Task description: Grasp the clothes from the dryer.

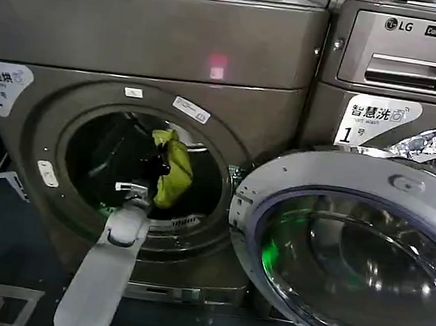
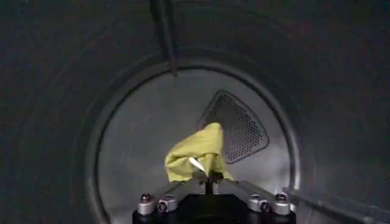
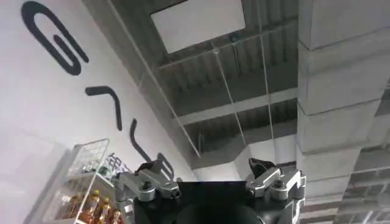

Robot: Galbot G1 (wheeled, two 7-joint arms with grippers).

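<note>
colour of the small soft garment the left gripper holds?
Yellow-green soft fabric garment, clearest in the head view, pinched by the left gripper.

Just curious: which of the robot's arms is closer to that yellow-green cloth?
Left. The left gripper is inside the dryer, shut on the clothes. The right gripper points up at the ceiling, away from them.

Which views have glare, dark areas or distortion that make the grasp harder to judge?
Head view: wide-angle bending curves the dryer top; green and white reflections glare on the open door glass, and the drum is dark around the clothes. Left wrist view: dim drum walls, but the clothes are well lit, left gripper shut on them. Right wrist view: right gripper open, against a bright wall and ceiling panel.
</note>
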